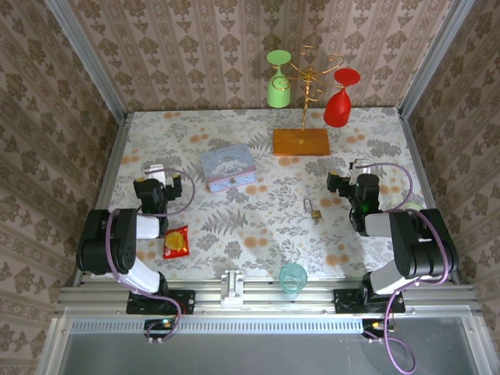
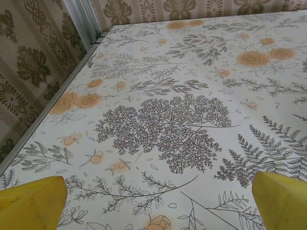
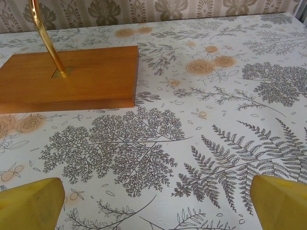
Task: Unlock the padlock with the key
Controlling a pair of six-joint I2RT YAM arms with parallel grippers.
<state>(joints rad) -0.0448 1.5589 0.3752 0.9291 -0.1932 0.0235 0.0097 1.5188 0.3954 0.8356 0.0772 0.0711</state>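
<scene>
The small brass padlock (image 1: 314, 211) with its thin silvery shackle lies on the flowered tablecloth, right of the middle. At this size I cannot make out the key as a separate thing. My right gripper (image 1: 361, 166) rests to the padlock's right and a little farther back, well apart from it. Its yellow fingertips (image 3: 280, 199) stand wide open over bare cloth. On the far left side my left gripper (image 1: 154, 170) is also open, with nothing between its yellow fingertips (image 2: 31, 203).
A pale blue tin (image 1: 228, 167) sits left of centre. An orange-red snack packet (image 1: 176, 241) lies near the left arm, and a teal cup (image 1: 293, 277) stands at the front edge. At the back, a wooden-based rack (image 1: 301, 141) (image 3: 67, 76) holds a green glass (image 1: 278, 86) and a red glass (image 1: 338, 101).
</scene>
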